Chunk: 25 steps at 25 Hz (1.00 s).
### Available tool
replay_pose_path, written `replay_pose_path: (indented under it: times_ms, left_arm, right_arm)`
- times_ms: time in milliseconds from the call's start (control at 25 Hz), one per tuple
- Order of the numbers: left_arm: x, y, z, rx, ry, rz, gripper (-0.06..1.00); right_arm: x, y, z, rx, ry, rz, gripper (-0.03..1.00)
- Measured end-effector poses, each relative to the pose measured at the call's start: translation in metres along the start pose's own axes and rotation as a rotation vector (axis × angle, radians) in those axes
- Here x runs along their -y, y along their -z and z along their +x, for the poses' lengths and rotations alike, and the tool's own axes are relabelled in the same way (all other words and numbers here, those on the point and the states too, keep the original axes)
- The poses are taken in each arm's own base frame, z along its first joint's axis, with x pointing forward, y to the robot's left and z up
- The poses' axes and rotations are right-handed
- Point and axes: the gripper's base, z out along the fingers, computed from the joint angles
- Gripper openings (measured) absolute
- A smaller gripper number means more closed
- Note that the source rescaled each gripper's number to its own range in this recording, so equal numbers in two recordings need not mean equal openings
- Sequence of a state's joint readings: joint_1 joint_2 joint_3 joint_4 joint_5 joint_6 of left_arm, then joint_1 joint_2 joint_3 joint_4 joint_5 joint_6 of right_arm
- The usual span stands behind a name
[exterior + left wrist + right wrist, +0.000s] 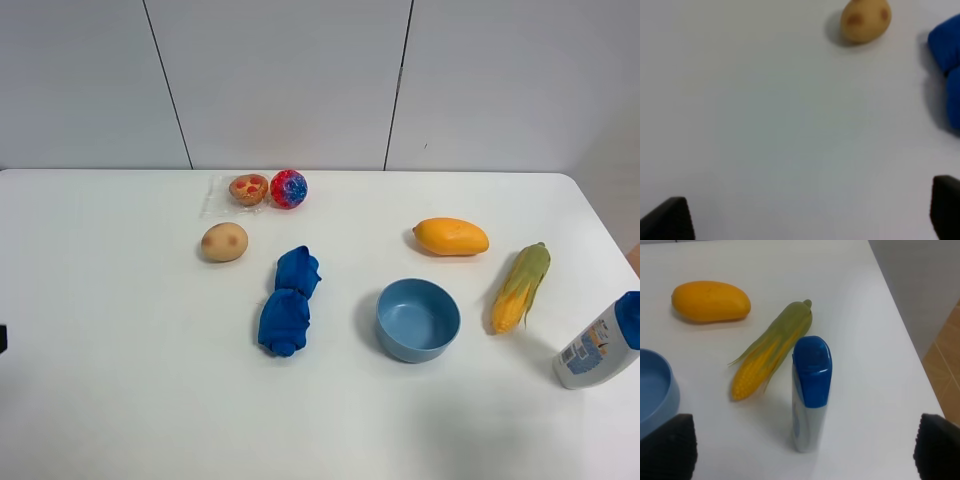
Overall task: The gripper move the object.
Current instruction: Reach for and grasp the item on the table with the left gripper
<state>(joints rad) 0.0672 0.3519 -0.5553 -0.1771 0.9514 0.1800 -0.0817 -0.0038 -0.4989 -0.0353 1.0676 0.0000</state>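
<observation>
The object, a small round tan pastry point(248, 188) with red spots in a clear wrapper, lies at the back of the white table point(120, 380), touching a red-blue ball point(288, 188). It shows in neither wrist view. My left gripper point(807, 217) is open and empty, its black fingertips point(667, 220) wide apart above bare table, with a brown-spotted tan potato point(865, 20) ahead. My right gripper point(802, 450) is open and empty, its fingertips point(937, 447) either side of a white bottle with a blue cap point(810, 390). Only the tips of my left gripper show in the high view, at its left edge.
The potato point(224, 242) lies in front of the pastry. A crumpled blue cloth point(289, 302) is at the centre and a blue bowl point(417, 320) to its right. A mango point(451, 237), a corn cob point(521, 287) and the bottle point(600, 345) stand at the right.
</observation>
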Motion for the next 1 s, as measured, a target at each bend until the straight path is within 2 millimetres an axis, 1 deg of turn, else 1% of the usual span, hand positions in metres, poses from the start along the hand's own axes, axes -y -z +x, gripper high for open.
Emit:
replay_pose_path:
  times_ms: [160, 280, 440, 560, 720, 800, 920, 1000]
  left_arm:
    - [-0.004, -0.023, -0.039, 0.013, -0.045, 0.024, 0.94]
    - [-0.009, -0.049, -0.066, -0.03, -0.09, 0.043, 0.94]
    - [-0.014, -0.08, -0.096, -0.086, -0.183, 0.076, 0.94]
    - [-0.017, -0.106, -0.115, -0.126, -0.25, 0.109, 0.94]
    - [-0.02, -0.135, -0.136, -0.149, -0.322, 0.152, 0.94]
    - [-0.021, -0.147, -0.144, -0.15, -0.36, 0.17, 0.94]
    - [-0.022, -0.162, -0.151, -0.155, -0.427, 0.194, 0.94]
    - [-0.02, -0.171, -0.152, -0.158, -0.479, 0.216, 0.93]
  right_arm:
    - [0.0, 0.0, 0.0, 0.0, 0.0, 0.0, 1.0]
    - [0.0, 0.0, 0.0, 0.0, 0.0, 0.001, 1.0]
    - [0.0, 0.0, 0.0, 0.0, 0.0, 0.001, 1.0]
    - [0.0, 0.0, 0.0, 0.0, 0.0, 0.001, 1.0]
    - [0.0, 0.0, 0.0, 0.0, 0.0, 0.001, 1.0]
    - [0.0, 0.0, 0.0, 0.0, 0.0, 0.001, 1.0]
    - [0.0, 0.0, 0.0, 0.0, 0.0, 0.001, 1.0]
    - [0.0, 0.0, 0.0, 0.0, 0.0, 0.001, 1.0]
